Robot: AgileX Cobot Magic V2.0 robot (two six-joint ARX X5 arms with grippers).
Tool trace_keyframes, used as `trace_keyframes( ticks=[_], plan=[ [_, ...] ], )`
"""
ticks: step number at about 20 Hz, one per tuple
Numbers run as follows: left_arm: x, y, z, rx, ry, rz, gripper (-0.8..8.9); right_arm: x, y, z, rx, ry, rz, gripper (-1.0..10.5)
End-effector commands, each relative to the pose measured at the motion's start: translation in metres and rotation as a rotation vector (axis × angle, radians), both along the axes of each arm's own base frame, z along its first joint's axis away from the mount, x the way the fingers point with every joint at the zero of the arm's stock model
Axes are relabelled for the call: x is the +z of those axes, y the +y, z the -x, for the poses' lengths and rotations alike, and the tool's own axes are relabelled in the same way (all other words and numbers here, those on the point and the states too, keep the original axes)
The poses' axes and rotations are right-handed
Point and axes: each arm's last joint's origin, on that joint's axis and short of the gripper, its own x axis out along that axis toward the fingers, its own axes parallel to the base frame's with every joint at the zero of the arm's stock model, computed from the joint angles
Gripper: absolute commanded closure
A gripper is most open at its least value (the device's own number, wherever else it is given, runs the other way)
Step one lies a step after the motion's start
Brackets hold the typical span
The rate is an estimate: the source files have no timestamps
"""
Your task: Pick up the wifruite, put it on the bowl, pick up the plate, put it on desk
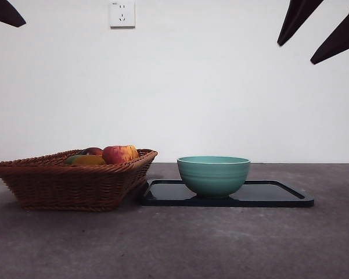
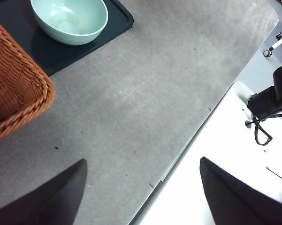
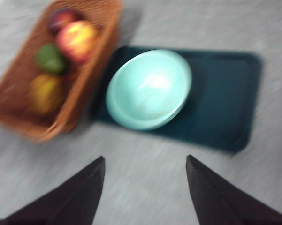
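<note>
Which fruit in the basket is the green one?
The green fruit sits in the wicker basket, between the red-and-yellow apple and a yellowish-orange fruit. It alone is dark green.

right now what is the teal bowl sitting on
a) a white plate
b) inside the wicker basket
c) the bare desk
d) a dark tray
d: the bowl stands on the dark tray, beside the wicker basket of fruit, and looks empty from above; both grippers are open and up off the desk.
</note>
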Motion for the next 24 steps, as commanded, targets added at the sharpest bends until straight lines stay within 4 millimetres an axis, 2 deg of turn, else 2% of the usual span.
trace_keyframes(
  ticks=[1,6,10,13,17,19,24],
  plan=[
    [0.004,-0.001,-0.001,-0.015,-0.026,0.007,4.42,0.001,0.006,-0.037,0.003,0.018,0.059,6.7],
    [0.004,-0.001,-0.001,-0.015,-0.026,0.007,4.42,-0.016,0.022,-0.103,0.025,0.107,0.115,6.7],
    [0.004,-0.001,-0.001,-0.015,-0.026,0.007,4.42,-0.049,0.037,-0.141,0.042,0.172,0.129,6.7],
    [0.004,-0.001,-0.001,-0.015,-0.026,0.007,4.42,-0.076,0.042,-0.155,0.048,0.226,0.145,6.7],
    [0.004,-0.001,-0.001,-0.015,-0.026,0.007,4.42,-0.101,0.048,-0.166,0.054,0.265,0.161,6.7],
    [0.004,-0.001,-0.001,-0.015,-0.026,0.006,4.42,-0.109,0.049,-0.169,0.055,0.273,0.163,6.8],
    [0.004,-0.001,-0.001,-0.015,-0.025,0.006,4.42,-0.116,0.05,-0.172,0.062,0.276,0.171,8.5]
  ],
)
